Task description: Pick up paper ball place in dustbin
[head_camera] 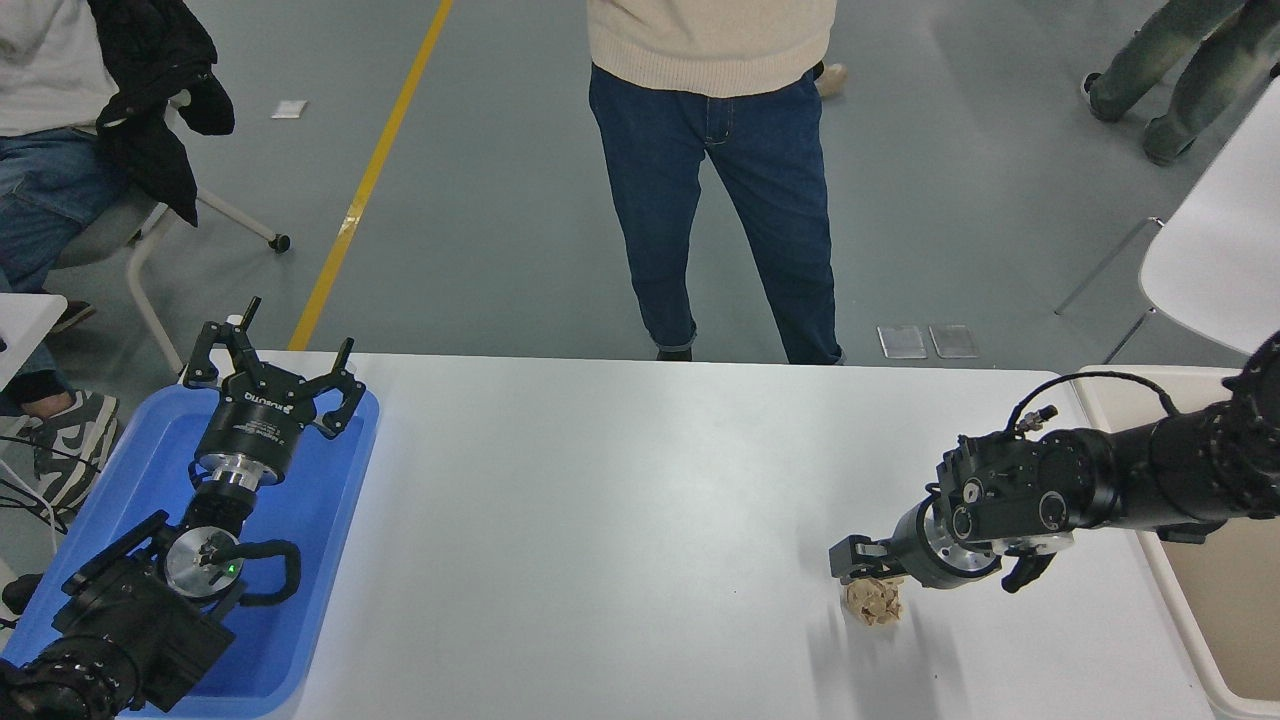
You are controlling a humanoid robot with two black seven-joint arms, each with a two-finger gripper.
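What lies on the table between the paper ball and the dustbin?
In the head view, the right gripper and its arm hang over that stretch; the white table between paper ball and dustbin is otherwise bare.

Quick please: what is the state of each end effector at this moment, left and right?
Left end effector: open, holding nothing, parked over the blue tray.
Right end effector: directly above the paper ball; open.

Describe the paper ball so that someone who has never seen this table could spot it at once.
Start at the white table and go to its near right part, short of the beige dustbin at the right edge. There the right claw hangs right over a small crumpled tan paper ball. It is the only loose thing on the tabletop.
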